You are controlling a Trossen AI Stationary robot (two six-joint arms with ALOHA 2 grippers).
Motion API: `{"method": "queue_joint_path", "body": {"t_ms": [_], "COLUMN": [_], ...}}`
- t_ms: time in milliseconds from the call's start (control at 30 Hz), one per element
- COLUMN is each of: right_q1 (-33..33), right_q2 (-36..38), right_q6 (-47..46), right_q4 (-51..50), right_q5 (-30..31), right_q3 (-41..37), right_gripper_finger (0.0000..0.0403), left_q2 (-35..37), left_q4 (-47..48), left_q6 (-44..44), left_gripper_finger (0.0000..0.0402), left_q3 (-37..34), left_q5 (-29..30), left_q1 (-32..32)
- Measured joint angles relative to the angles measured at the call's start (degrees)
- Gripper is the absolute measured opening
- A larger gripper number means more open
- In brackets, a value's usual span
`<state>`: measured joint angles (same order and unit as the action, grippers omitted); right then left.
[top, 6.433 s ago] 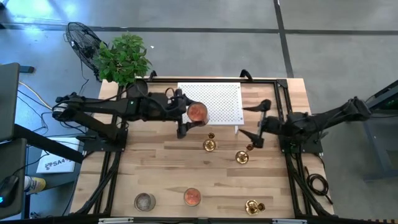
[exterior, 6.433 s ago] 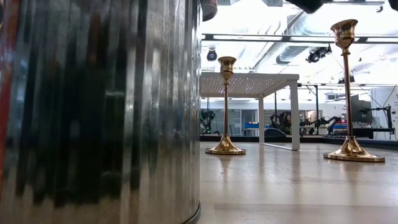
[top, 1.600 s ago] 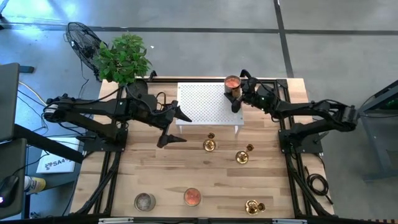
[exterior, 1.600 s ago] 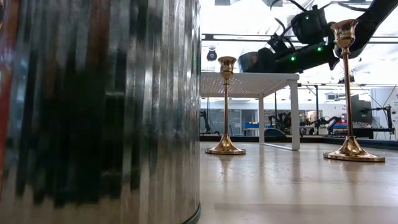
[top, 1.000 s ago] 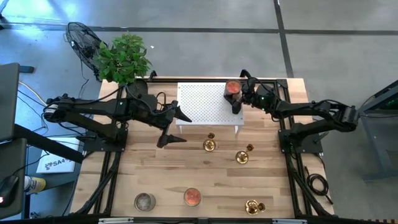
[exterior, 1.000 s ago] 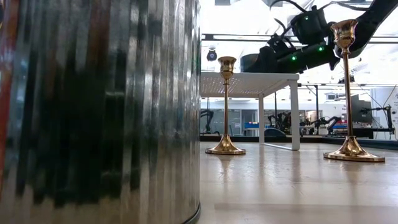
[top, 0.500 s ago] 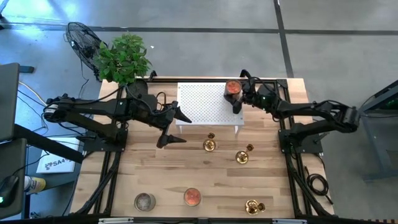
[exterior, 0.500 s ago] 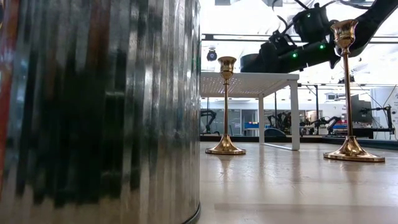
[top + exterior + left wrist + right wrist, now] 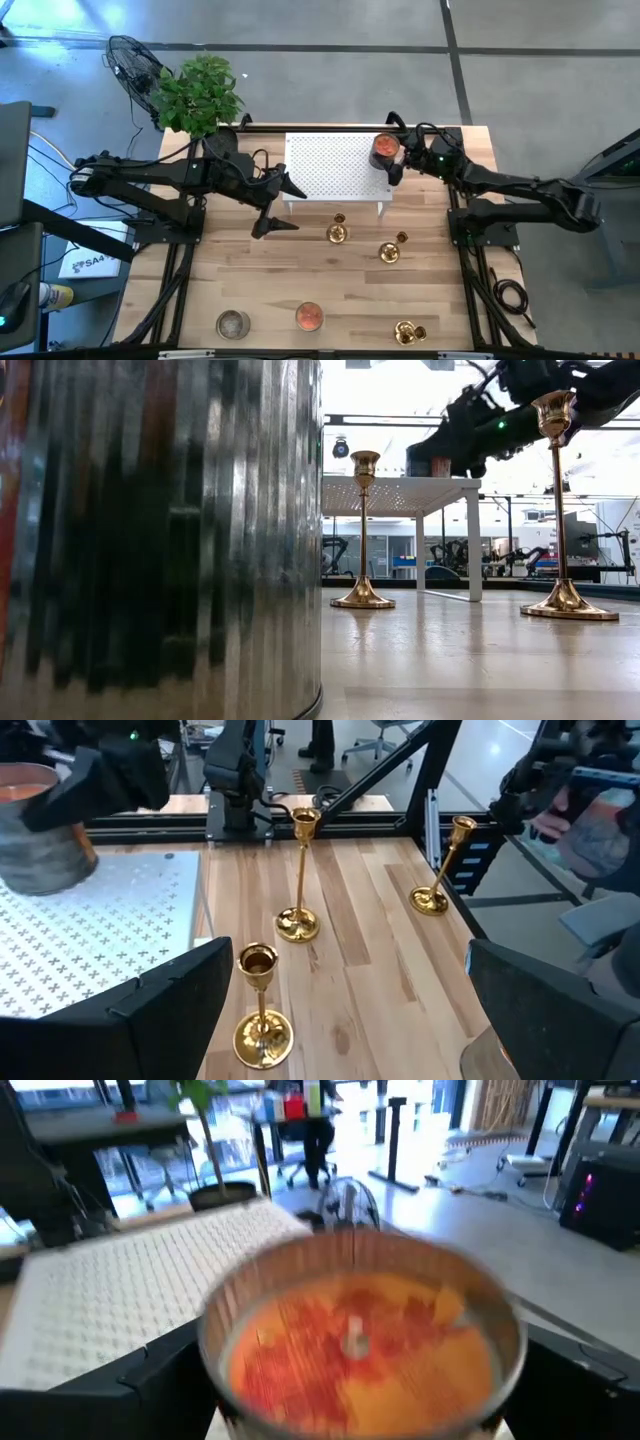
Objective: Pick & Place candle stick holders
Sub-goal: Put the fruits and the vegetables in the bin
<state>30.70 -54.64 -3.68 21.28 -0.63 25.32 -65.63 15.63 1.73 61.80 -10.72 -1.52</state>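
Several gold-brass candle stick holders stand on their round bases on the wooden table: one just in front of the white perforated stand, one farther right, and one at the near edge. Three of them show in the left wrist view. My left gripper is open and empty by the stand's near left corner. My right gripper is shut on a metal tin candle with orange wax over the stand's right end. My right gripper pinches the tin candle's side wall between its two fingers, one on each side of the round tin. The fingers come from the table's right side. The tin is upright, open top up, at the stand's top. I cannot tell whether it rests there.
Two more tin candles stand near the table's front edge; one fills the left of the low view. A potted plant stands at the far left corner. Bare wood lies between the stand and the front tins.
My right gripper has moved toward the table's far side and taken the tin candle, at the top of the white stand; the tin stays upright. My left gripper has let go of the tin and moved back a little.
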Motion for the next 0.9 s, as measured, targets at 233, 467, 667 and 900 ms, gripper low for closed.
{"method": "queue_joint_path", "body": {"t_ms": [233,467,667,900], "right_q1": [0.00,0.00,0.00,0.00], "right_q2": [-1.22,-5.56,-9.64,-15.46], "right_q6": [-0.76,-0.93,-1.09,0.07], "right_q4": [1.00,7.36,8.39,6.81], "right_q5": [-2.41,-4.06,-4.31,-4.08], "right_q3": [0.23,0.22,2.78,8.27], "right_gripper_finger": [0.0374,0.0374,0.0374,0.0374], "left_q2": [0.00,0.00,0.00,0.00], "left_q4": [-0.03,-0.03,-0.05,-0.03], "left_q6": [-0.21,-0.18,-0.17,0.06], "left_gripper_finger": [0.0395,0.0395,0.0395,0.0395], "left_q3": [0.00,0.00,0.00,0.00], "left_q5": [1.40,1.38,1.32,0.96], "left_q1": [0.00,0.00,0.00,0.00]}}
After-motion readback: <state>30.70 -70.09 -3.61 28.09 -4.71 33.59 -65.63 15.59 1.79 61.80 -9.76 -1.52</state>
